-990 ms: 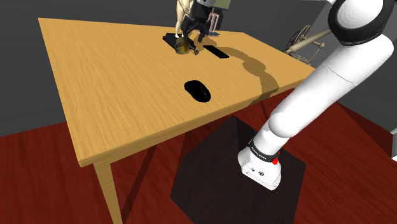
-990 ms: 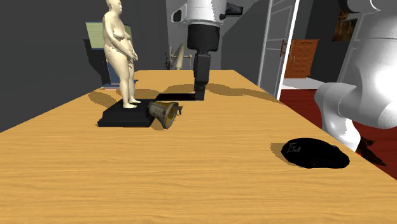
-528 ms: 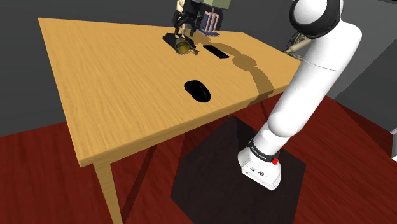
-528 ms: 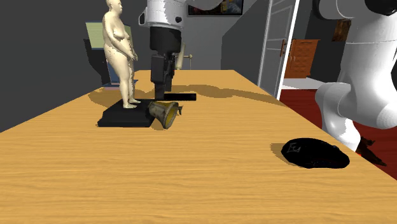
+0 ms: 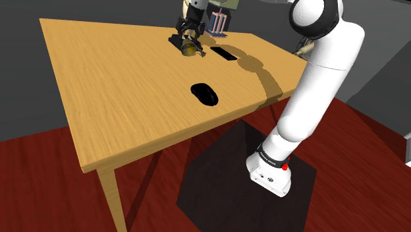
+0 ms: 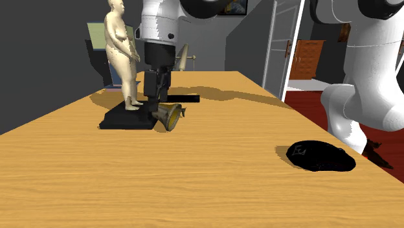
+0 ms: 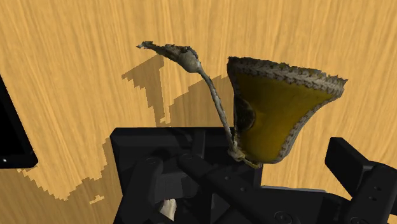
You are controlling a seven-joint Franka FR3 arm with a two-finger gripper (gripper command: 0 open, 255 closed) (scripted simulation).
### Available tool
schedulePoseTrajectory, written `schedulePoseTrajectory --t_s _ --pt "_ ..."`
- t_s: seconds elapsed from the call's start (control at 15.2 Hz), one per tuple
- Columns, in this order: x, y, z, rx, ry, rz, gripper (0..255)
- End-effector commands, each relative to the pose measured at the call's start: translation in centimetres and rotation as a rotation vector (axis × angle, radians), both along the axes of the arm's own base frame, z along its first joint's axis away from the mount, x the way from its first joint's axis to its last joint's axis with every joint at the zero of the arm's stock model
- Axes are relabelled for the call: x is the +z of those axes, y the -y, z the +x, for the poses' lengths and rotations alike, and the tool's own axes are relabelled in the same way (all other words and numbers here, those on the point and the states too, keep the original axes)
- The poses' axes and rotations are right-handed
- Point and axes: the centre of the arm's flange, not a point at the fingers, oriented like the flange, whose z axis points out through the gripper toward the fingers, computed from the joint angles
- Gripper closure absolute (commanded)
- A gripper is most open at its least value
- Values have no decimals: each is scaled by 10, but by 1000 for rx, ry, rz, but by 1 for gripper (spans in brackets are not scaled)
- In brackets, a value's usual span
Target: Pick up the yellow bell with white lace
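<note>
Dark red floor (image 5: 39, 191) and grey walls surround a long wooden bench (image 5: 118, 99). From the black stand (image 5: 244, 178) at the shoulder view's lower right, the white arm (image 5: 316, 86) rises and reaches to the upper middle of the frame. In the second exterior view a cream figurine of a stout person (image 6: 122, 52) stands at upper left on a black base (image 6: 123, 118), and a rounded black object (image 6: 320, 157) lies at right, well apart. The yellow bell with a pale lace rim (image 6: 169, 115) lies on its side left of centre, just beside that base. The jaws hang directly over it; in the wrist view they stand apart with the bell (image 7: 277, 114) between them, unclasped.
</note>
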Motion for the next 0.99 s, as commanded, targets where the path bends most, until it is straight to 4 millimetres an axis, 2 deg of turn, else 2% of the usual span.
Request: schedulePoseTrajectory --t_s 0.0,0.13,0.2,0.79,0.92 --pt "-8 0 -1 0 0 0 0" --pt "-8 0 -1 0 0 0 0" --pt "-8 0 -1 0 1 0 255" --pt "-8 0 -1 0 0 0 255" --pt "3 0 -1 0 0 0 255"
